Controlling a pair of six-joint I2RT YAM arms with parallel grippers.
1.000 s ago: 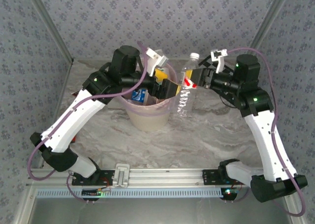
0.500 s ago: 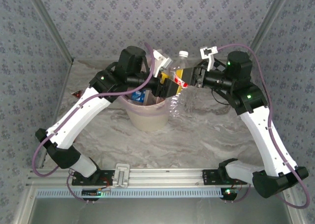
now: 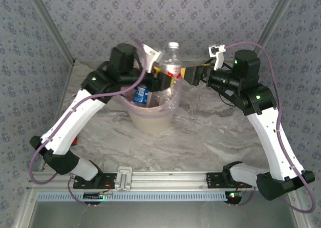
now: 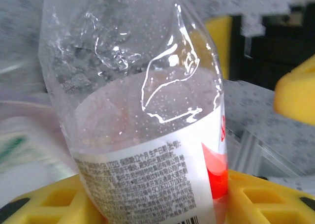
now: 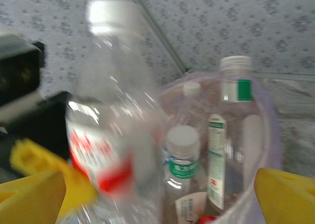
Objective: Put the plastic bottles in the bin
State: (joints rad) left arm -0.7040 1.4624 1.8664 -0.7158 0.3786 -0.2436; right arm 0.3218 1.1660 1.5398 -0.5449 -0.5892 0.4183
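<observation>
A: Item one, the held bottle (image 3: pixel 173 57)?
B: Clear, with a white cap and a red-and-white label. It stands upright with its lower end over the right side of the bin (image 3: pixel 150 122) mouth and its cap well above the rim.

A: Held by?
B: The left gripper (image 3: pixel 168 76). Its yellow pads (image 4: pixel 47 204) press the label band from both sides. The right gripper (image 3: pixel 192 73) sits just to the bottle's right with its jaws spread wide and nothing between them.

A: Bin contents?
B: Stored bottles (image 5: pixel 183 160) standing on end, with white caps and green labels. A blue-labelled bottle (image 3: pixel 142 94) is on the left side. They crowd the pink liner (image 3: pixel 126 103).

A: Edges and free room?
B: The table (image 3: pixel 215 133) is bare to the right of the bin and in front of it. The back wall (image 3: pixel 200 17) is close behind.

A: Change from a second ago?
B: Then the right gripper held the bottle, tilted, outside the bin's right wall, and the left gripper's jaws were wide. Since then the left has closed on it and the right has let go. The bottle has moved left and stood up.
</observation>
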